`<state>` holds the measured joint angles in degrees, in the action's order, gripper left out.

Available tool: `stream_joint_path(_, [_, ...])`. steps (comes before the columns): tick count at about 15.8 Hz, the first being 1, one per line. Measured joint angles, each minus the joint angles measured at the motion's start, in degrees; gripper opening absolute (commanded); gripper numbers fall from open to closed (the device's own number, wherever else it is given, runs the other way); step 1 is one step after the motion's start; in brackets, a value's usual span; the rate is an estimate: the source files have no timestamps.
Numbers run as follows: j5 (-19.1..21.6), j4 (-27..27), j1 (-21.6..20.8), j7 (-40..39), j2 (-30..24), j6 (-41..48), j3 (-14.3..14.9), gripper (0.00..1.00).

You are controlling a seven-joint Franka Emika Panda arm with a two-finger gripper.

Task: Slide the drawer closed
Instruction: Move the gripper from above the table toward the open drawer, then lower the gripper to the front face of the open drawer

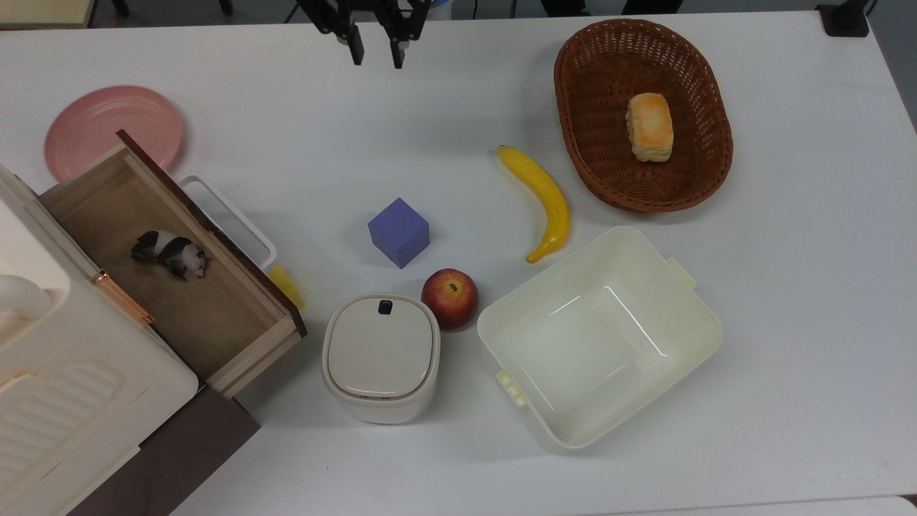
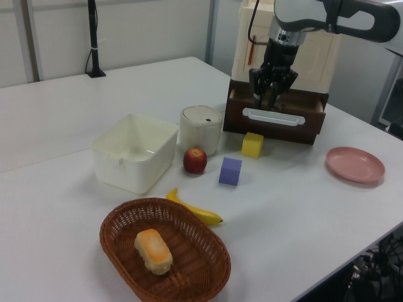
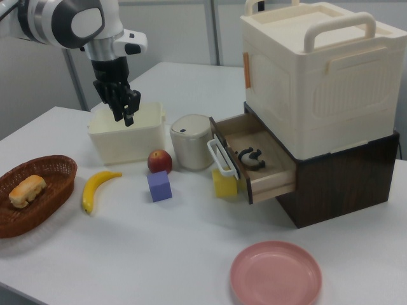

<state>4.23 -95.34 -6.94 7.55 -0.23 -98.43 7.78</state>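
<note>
drawer [image 1: 179, 287]: pale ply, dark brown front, white handle [image 1: 229, 218]; purple cube [image 1: 399, 232]; pink plate [image 1: 107, 129]; white desk [image 1: 788, 287].

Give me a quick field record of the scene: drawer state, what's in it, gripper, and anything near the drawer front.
drawer: light wooden drawer with dark brown front and white loop handle, pulled open
contents: small black-and-white panda figure
gripper: black two-finger gripper, raised, away from the drawer, fingers narrowly apart, holding nothing
near front: yellow block by the handle
nearby: white lidded container
</note>
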Motion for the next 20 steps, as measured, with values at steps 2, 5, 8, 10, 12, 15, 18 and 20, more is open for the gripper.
stream_joint_path(2, [0.55, -0.11, 0.05, 0.34, 0.05, 0.00, 0.01, 0.00])
stream_joint_path(5, [3.31, -0.22, 1.50, 5.73, 0.45, 0.00, 0.28, 0.00])
stream_joint_path(8, [4.14, -0.41, 3.05, 8.73, 1.76, -2.17, 0.43, 0.00])
stream_joint_path(10, [4.14, -1.18, 3.56, 11.60, 2.59, -5.95, 0.54, 0.00])
stream_joint_path(12, [4.02, -2.16, 4.31, 12.79, 3.79, -9.66, 0.90, 0.00])
stream_joint_path(15, [1.75, -3.00, 4.75, 16.16, 6.98, -16.41, 1.99, 0.00])
stream_joint_path(18, [0.86, -3.05, 5.25, 19.36, 10.21, -20.92, 2.81, 0.00])
stream_joint_path(20, [0.83, -3.05, 5.75, 20.95, 11.49, -22.43, 3.09, 0.00])
